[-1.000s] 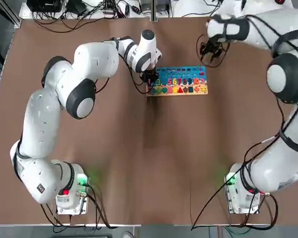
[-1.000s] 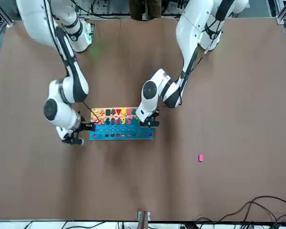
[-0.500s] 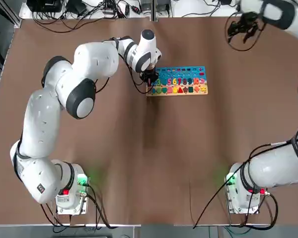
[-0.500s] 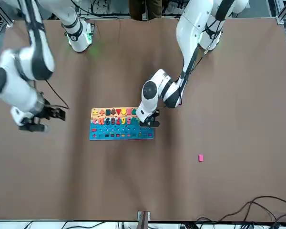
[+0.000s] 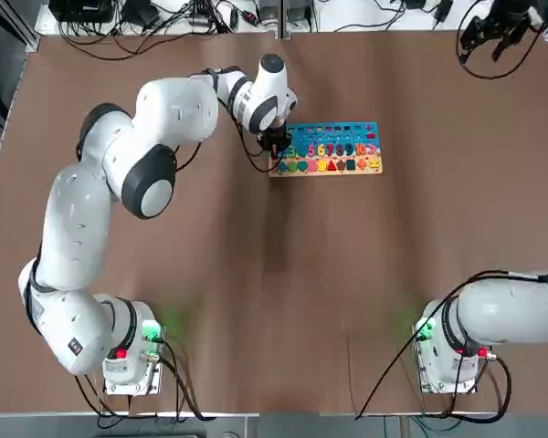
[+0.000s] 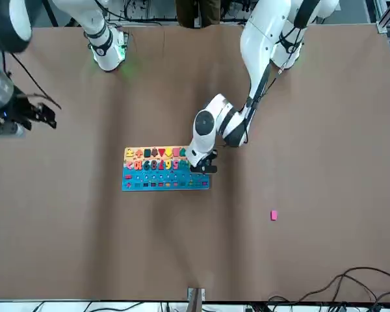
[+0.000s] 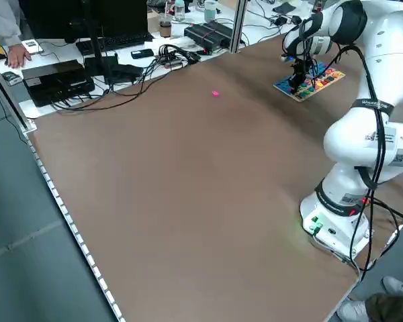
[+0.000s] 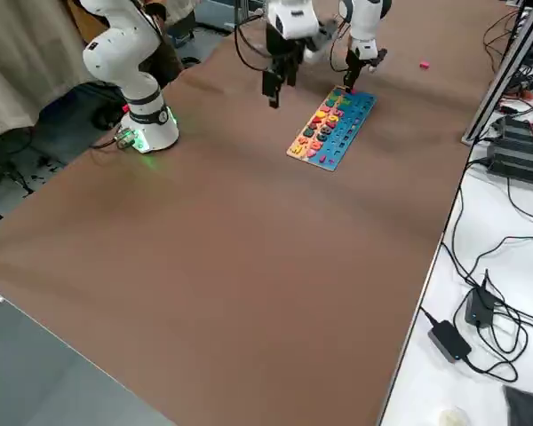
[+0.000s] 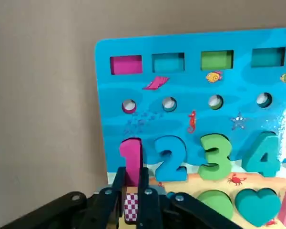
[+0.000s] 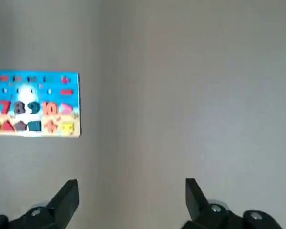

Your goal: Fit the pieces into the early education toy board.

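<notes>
Nearest the robot, the pale lower edge of the toy board (image 5: 325, 174) carries a row of shapes, including the green circle (image 9: 216, 203) and teal heart (image 9: 258, 207), placed in line. The board lies on the table, ahead of and between the arm bases. In the next row, the left gripper (image 9: 133, 177) is at the board's left end, fingers closed on the lower part of the pink numeral 1 (image 9: 131, 155), which stands at its slot beside the blue numeral 2 (image 9: 171, 159). Full seating of the 1 cannot be confirmed; judged step: press down if required, then release. At the row's other end, the orange-red numeral 10 (image 10: 50, 108) appears fitted. Farther out, the blue part has rectangular recesses, such as the pink recess (image 9: 126, 65); whether these require pieces cannot be determined. The right gripper (image 10: 132, 191) is beyond the board's right end, well apart from it, fingers spread with nothing between them. Farther across the table, on the left arm's side, one small pink piece (image 6: 273, 215) lies loose, away from the board. The task is judged nearly complete: confirm the 1, then fit the loose piece.
</notes>
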You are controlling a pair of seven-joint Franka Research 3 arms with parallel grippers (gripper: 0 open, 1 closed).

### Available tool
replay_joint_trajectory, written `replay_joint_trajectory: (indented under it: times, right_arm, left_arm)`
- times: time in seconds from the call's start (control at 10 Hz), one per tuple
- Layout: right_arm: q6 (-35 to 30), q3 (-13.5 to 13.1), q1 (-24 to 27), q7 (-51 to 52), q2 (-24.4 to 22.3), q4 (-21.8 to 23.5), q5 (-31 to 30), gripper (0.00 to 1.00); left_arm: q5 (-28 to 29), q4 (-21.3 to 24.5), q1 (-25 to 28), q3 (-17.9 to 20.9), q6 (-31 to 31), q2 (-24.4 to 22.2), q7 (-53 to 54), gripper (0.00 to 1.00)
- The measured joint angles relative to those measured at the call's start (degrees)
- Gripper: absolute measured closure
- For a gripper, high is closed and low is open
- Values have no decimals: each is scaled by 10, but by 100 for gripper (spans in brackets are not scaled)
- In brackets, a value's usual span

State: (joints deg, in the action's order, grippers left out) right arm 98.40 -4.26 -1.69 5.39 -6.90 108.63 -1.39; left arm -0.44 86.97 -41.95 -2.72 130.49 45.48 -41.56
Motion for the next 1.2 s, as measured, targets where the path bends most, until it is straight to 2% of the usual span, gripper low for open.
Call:
replay_joint_trajectory:
  times: [0.2, 1.2]
  right_arm:
    - [-33, 0, 7, 9, -4, -22, 0, 1]
    - [-51, -2, 13, 9, -3, -49, -1, 1]
  left_arm:
    - [0, 0, 0, 0, 0, 0, 0, 86]
    - [0, 0, 1, 0, 1, 0, 0, 86]
